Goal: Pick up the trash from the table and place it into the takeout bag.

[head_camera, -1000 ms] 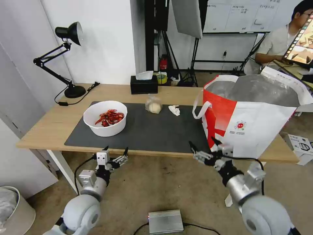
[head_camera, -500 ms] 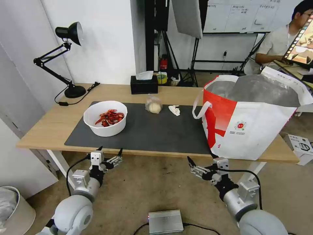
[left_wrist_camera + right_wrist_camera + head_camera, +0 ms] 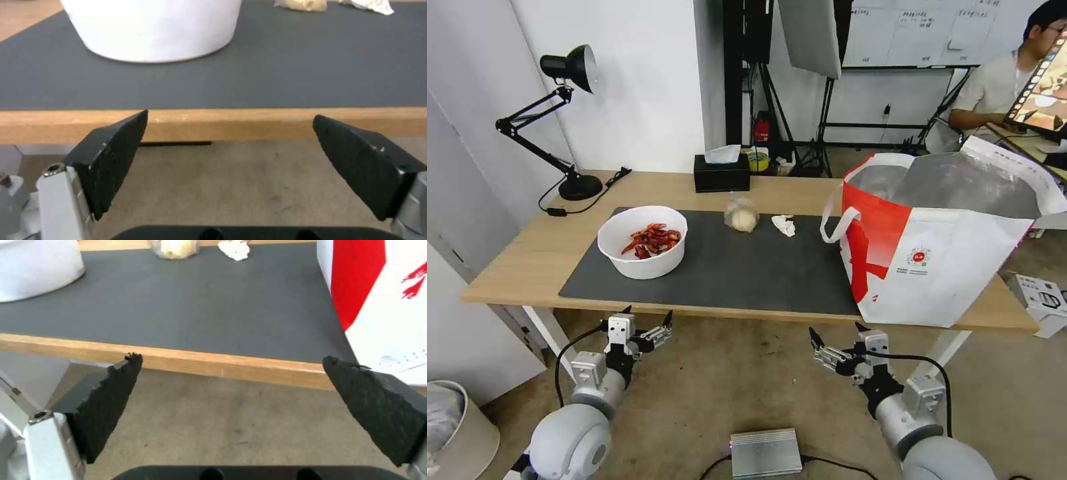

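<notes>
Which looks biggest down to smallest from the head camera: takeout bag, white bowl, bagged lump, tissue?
Takeout bag
White bowl
Bagged lump
Tissue, only slightly smaller than the lump.

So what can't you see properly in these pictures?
- Inside of the takeout bag: head view, its front wall hides the bottom.
- Lump in the clear bag: head view, too small to identify.
- White bowl: left wrist view, top cut off by the edge, contents hidden.
- Bag logo: too small to read.

Bowl left of takeout bag
</notes>
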{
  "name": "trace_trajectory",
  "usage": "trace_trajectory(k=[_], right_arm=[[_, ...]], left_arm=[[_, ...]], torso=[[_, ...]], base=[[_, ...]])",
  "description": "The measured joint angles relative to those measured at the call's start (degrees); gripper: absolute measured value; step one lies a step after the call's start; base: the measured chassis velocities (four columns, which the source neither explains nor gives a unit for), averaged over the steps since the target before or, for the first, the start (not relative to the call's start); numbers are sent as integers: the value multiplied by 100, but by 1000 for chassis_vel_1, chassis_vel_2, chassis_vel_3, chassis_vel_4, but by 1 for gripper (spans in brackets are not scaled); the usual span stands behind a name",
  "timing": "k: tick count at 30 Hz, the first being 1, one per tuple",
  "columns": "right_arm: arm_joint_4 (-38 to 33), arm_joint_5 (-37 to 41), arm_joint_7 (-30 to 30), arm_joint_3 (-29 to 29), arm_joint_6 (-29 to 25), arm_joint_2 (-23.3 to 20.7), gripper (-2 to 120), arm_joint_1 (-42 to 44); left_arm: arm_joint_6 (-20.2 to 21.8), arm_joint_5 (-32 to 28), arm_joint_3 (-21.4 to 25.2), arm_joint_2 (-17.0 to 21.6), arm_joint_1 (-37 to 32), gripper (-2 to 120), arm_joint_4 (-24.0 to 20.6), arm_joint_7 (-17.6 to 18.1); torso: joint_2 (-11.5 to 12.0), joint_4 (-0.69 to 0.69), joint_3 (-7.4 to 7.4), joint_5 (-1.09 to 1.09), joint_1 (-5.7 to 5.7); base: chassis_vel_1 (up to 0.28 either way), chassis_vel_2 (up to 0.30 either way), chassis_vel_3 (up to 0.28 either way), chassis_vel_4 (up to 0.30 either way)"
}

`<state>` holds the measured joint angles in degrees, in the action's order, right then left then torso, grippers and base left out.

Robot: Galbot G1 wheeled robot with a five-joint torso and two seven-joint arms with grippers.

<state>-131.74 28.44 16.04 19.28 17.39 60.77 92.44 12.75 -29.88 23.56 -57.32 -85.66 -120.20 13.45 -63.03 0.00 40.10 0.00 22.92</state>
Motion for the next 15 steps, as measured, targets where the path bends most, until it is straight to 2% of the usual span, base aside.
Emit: trace_trajectory(k=[15], right_arm=[[62,-159,-243,-130,-132,191,100,-165]], left_arm=[[-20,58,-279,-108,140,100,250,-14]], torso=[[0,-1,0,0,0]], base=[[0,0,0,0]])
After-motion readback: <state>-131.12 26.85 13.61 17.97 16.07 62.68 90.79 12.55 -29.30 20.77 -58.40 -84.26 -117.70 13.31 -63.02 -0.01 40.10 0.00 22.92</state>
